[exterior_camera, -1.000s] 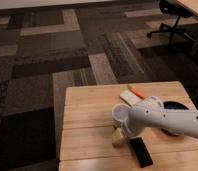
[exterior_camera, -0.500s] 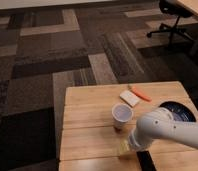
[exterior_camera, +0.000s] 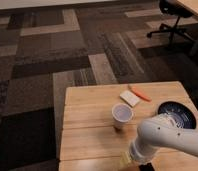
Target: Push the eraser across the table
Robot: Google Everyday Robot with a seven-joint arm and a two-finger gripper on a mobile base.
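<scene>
The small flat black rectangular eraser (exterior_camera: 146, 167) shows only as a dark sliver at the bottom edge. It lies just right of the gripper (exterior_camera: 127, 159), under the white arm (exterior_camera: 164, 137). The gripper hangs low over the near planks of the light natural-wood table (exterior_camera: 87, 107); whether it is wide or narrow cannot be told. Just beyond the gripper stands an upright white paper cup (exterior_camera: 122, 115). Farther beyond lie a small white rectangular block (exterior_camera: 129, 97) and a slim orange stick (exterior_camera: 140, 93), close together. Right of the gripper, past the arm, sits a dark round plate (exterior_camera: 178, 115). Around the table spreads a carpet (exterior_camera: 47, 55) of grey, brown and beige patches. Far off to the right stand a black office chair (exterior_camera: 173, 17) and another wooden table (exterior_camera: 196, 7).
</scene>
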